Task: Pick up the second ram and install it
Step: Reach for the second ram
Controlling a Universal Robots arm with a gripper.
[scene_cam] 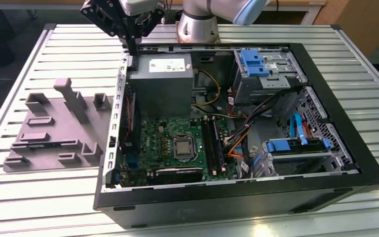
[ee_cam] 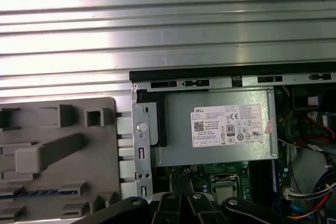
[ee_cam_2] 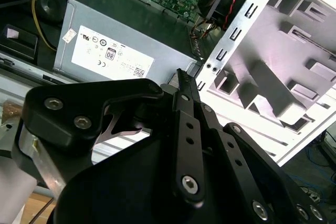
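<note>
The second ram is a thin dark bluish strip lying flat in a slot of the grey moulded tray, at the exterior view's left of the open computer case. In the first wrist view the second ram lies in the tray. My gripper hangs over the case's far left corner beside the power supply, well behind the ram. Its fingers look shut, with nothing between them. In the second wrist view the gripper tapers to one thin tip. The black memory slots run along the green motherboard.
The black case wall rises around the motherboard. Drive bays with blue clips and bundled cables sit at the exterior view's right. The tray has several raised blocks. A ribbed metal table carries everything.
</note>
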